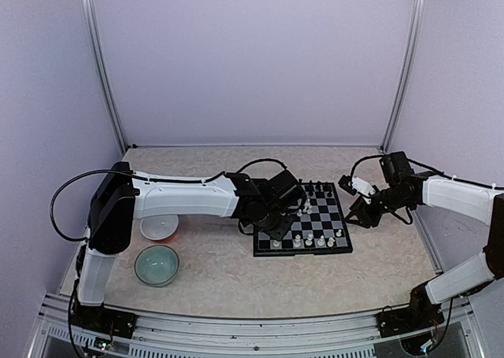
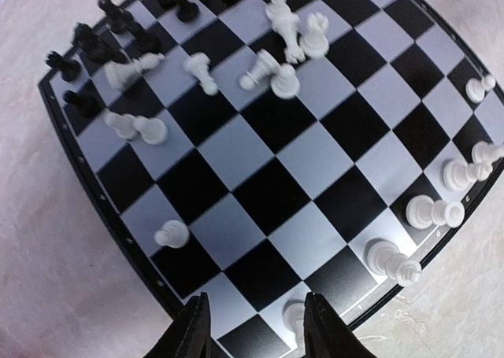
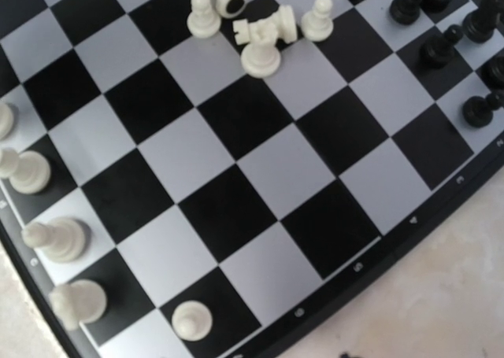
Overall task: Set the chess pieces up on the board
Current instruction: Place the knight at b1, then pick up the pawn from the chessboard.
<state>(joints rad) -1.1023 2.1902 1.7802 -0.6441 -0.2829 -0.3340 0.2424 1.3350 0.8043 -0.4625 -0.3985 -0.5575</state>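
Marbled table (image 1: 236,283): one board (image 1: 326,213), two bowls (image 1: 156,265).

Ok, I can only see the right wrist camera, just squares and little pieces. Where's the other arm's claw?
Observer: The left claw hangs over the left edge of the board, near its front corner, jaws apart.
Child: Is there anything next to the board?
Observer: Yes, a white bowl and a pale green bowl sit on the table to its left.
Child: And my own claw?
Observer: The right claw is just off the board's right edge. It is partly open.
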